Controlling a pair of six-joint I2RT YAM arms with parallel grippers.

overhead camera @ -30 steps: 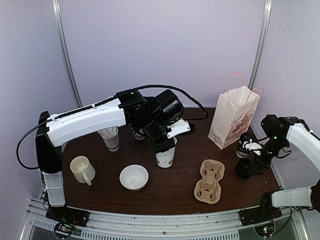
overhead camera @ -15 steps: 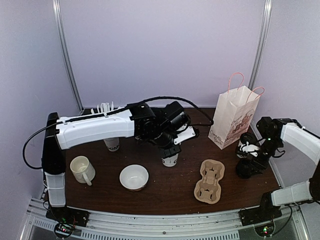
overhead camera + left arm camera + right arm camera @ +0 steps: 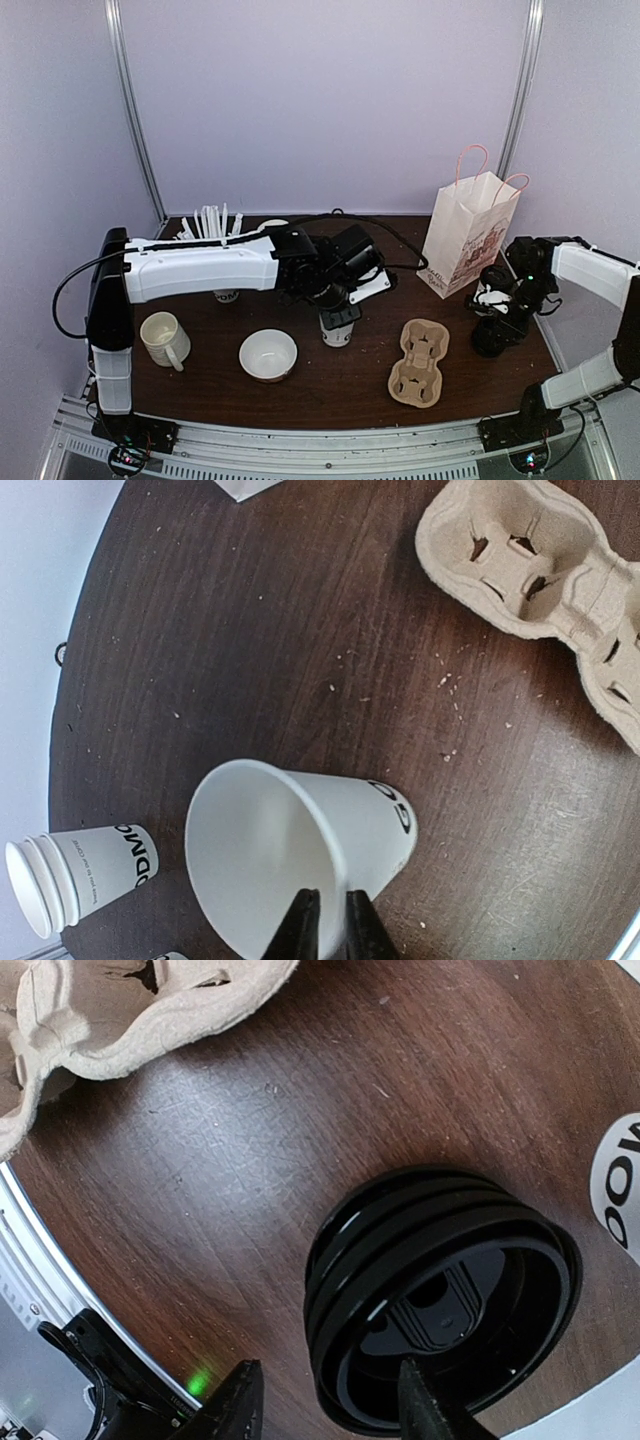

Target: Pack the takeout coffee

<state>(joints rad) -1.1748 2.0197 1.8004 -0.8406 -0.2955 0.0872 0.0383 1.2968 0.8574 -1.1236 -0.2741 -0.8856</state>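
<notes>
The left claw [image 3: 333, 905] is opening to let go of the wall of a lidless lettered paper cup [image 3: 260, 860], on the counter [image 3: 340, 390] left of the pulp tray [image 3: 420, 362]. Right of the tray, the right claw [image 3: 328, 1380] has its fingers apart across the rim of stacked black lids [image 3: 440, 1280].

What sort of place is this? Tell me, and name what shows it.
Probably a robot test cell staged as a coffee takeout counter: bare lilac walls, a paper bag, a cup carrier and black lids on a table.
</notes>
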